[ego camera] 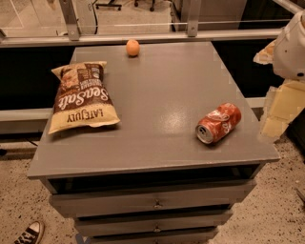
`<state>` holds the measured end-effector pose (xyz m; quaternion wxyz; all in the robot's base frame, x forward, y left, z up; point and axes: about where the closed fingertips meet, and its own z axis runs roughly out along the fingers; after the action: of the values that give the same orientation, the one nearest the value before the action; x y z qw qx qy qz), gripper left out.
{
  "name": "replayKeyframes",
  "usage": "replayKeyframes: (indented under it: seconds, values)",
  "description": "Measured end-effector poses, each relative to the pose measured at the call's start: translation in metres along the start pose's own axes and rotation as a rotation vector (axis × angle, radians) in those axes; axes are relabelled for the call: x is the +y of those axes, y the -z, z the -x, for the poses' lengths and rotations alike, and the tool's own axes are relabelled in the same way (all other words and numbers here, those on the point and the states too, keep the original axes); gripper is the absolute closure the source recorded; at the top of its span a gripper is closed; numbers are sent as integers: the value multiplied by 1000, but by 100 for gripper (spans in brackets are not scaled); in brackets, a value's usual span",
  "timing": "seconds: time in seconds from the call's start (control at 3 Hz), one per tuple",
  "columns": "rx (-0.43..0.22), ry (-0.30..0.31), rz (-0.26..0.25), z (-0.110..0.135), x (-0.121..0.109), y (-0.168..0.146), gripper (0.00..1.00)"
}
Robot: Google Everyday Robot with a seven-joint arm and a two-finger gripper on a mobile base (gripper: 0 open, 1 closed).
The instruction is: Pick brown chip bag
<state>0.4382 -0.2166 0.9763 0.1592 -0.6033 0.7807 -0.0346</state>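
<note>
Camera view: end effector [280, 110], pale yellowish, hung just off the right edge of the grey worktop [162, 95], below a white arm housing [291, 50]; whether it was spread or closed could not be told. Brown chip bag [83, 97] lay flat well apart from it, on the worktop's opposite side. Red-orange can [218, 123] lay on its side nearest it; an orange [133, 47] sat at the far edge.

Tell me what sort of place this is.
Probably an office or lab floor: a grey drawer cabinet serves as the table, speckled hard flooring lies around it, and a glass partition runs behind. The gripper hangs beside the cabinet's right edge, away from the brown chip bag.
</note>
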Motion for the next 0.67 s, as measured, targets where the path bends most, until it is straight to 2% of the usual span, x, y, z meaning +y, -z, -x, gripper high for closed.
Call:
replayKeyframes:
  seconds: [0.33, 0.67]
  values:
    - [0, 0, 0, 0, 0, 0, 0]
    - [-58, 29, 19, 25, 1, -10, 0]
